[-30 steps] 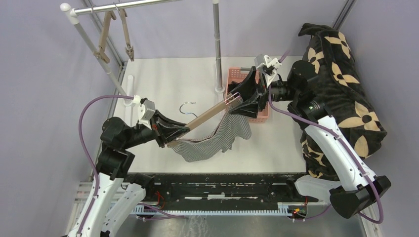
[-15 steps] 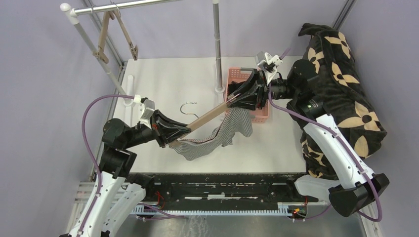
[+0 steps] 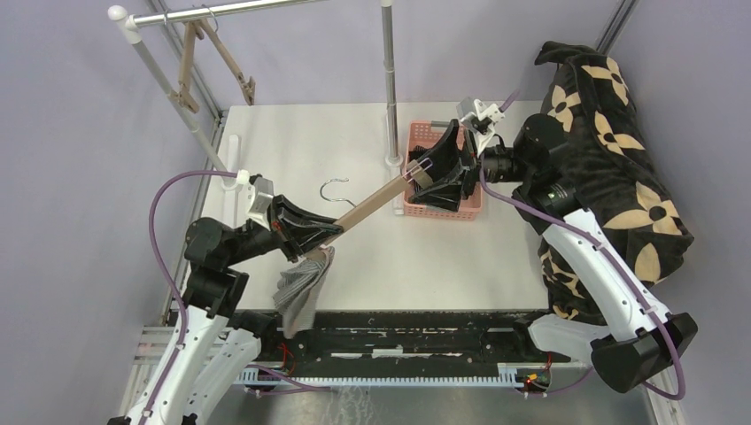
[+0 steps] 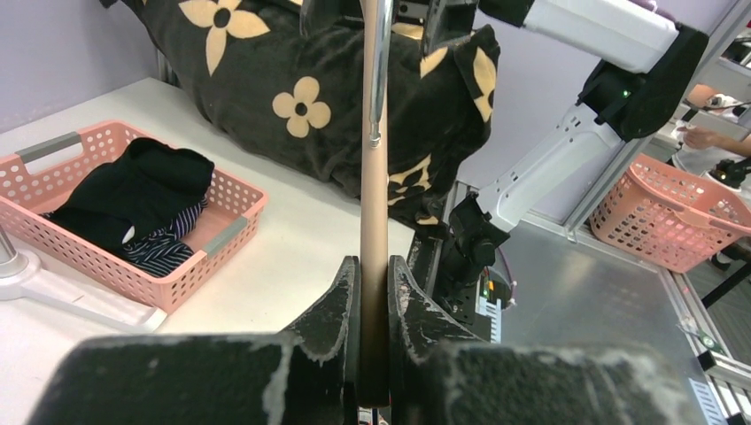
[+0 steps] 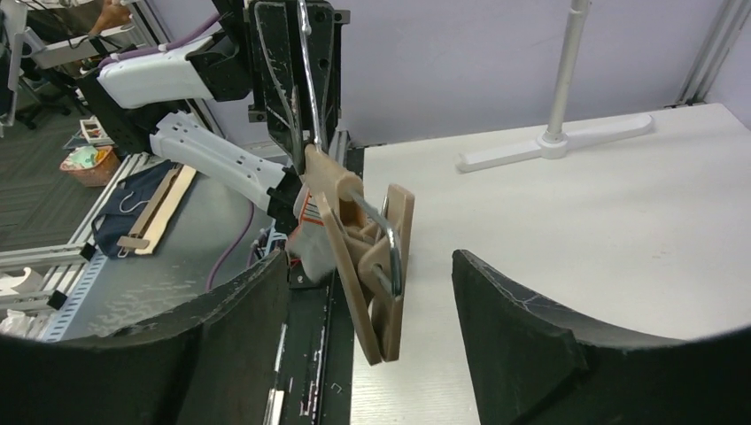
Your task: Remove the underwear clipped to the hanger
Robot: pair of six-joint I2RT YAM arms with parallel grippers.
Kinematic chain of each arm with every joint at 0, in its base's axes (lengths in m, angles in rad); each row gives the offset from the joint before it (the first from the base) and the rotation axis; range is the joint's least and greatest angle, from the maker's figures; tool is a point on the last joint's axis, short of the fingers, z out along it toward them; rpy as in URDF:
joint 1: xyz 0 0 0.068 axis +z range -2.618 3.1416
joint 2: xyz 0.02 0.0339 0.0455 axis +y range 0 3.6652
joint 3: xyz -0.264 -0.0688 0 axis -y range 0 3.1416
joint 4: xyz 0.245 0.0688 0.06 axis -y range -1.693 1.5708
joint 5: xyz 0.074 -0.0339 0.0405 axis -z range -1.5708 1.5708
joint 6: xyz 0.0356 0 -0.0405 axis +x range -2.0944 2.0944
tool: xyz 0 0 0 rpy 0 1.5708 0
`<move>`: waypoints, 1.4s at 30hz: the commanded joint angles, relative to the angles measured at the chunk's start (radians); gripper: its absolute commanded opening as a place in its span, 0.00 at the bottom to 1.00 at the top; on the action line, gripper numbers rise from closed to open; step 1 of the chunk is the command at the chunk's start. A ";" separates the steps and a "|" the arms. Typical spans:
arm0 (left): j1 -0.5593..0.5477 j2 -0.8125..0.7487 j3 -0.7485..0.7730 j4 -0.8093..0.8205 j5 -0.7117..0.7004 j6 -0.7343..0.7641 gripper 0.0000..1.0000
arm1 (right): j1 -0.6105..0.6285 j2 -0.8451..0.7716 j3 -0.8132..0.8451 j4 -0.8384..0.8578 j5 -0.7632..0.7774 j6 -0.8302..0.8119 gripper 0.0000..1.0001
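A tan wooden hanger is held slanted above the table. My left gripper is shut on its bar, as the left wrist view shows. The grey-and-white striped underwear hangs limp from the hanger's left clip, below my left gripper. My right gripper is open, with the hanger's right clip standing free between its fingers. The plain black underwear and the navy striped underwear lie in the pink basket.
The pink basket sits under my right gripper. A clothes rack with a rail, a second hanger and an upright pole stands at the back. A large black cushion with tan flowers lies along the right edge.
The striped underwear has come off the right clip and dropped; it now hangs from the left clip only. My right gripper has opened around the right clip.
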 commanded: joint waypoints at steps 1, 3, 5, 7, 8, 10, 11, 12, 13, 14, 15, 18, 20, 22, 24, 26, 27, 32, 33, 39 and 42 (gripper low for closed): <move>-0.001 -0.014 -0.042 0.238 -0.054 -0.121 0.03 | 0.004 -0.051 -0.068 0.134 0.038 0.044 0.79; -0.001 -0.007 -0.084 0.345 -0.066 -0.184 0.03 | 0.009 -0.064 -0.132 0.302 0.054 0.131 0.79; -0.001 0.006 -0.113 0.435 -0.086 -0.246 0.03 | 0.017 -0.074 -0.188 0.432 0.101 0.187 0.78; -0.001 0.023 -0.134 0.521 -0.109 -0.287 0.03 | 0.028 -0.079 -0.222 0.499 0.157 0.214 0.78; -0.002 0.034 -0.140 0.554 -0.120 -0.302 0.03 | 0.037 -0.078 -0.238 0.538 0.180 0.230 0.78; -0.003 0.062 -0.147 0.609 -0.128 -0.332 0.03 | 0.051 -0.074 -0.273 0.646 0.219 0.267 0.78; -0.006 0.079 -0.143 0.628 -0.126 -0.346 0.03 | 0.063 -0.070 -0.290 0.724 0.232 0.289 0.78; -0.010 0.097 -0.137 0.645 -0.124 -0.355 0.03 | 0.070 -0.064 -0.304 0.769 0.244 0.304 0.78; -0.016 0.113 -0.132 0.666 -0.126 -0.362 0.03 | 0.080 -0.056 -0.314 0.809 0.254 0.315 0.78; -0.023 0.123 -0.131 0.691 -0.131 -0.371 0.03 | 0.089 -0.049 -0.321 0.844 0.268 0.324 0.78; -0.029 0.135 -0.128 0.709 -0.139 -0.380 0.03 | 0.098 -0.041 -0.329 0.877 0.282 0.329 0.78; -0.052 0.162 -0.119 0.729 -0.157 -0.388 0.03 | 0.123 -0.022 -0.351 0.968 0.325 0.341 0.78; -0.075 0.175 -0.122 0.738 -0.177 -0.391 0.03 | 0.143 -0.008 -0.346 0.998 0.335 0.344 0.77; -0.101 0.193 -0.122 0.759 -0.195 -0.390 0.03 | 0.162 0.007 -0.335 1.002 0.342 0.340 0.77; -0.129 0.218 -0.116 0.777 -0.204 -0.388 0.03 | 0.177 0.020 -0.324 1.002 0.353 0.329 0.77; -0.169 0.242 -0.105 0.790 -0.210 -0.384 0.03 | 0.186 0.031 -0.317 1.001 0.366 0.314 0.77; -0.187 0.253 -0.100 0.795 -0.214 -0.381 0.03 | 0.191 0.032 -0.315 0.997 0.369 0.306 0.77; -0.261 0.296 -0.076 0.797 -0.239 -0.346 0.03 | 0.198 0.034 -0.287 0.963 0.360 0.279 0.77; -0.269 0.302 -0.075 0.798 -0.243 -0.339 0.03 | 0.198 0.033 -0.281 0.952 0.360 0.273 0.75; -0.285 0.307 -0.080 0.815 -0.289 -0.331 0.03 | 0.201 0.013 -0.238 0.844 0.354 0.221 0.07; -0.298 0.311 -0.095 0.842 -0.323 -0.332 0.03 | 0.202 0.004 -0.245 0.829 0.376 0.203 0.01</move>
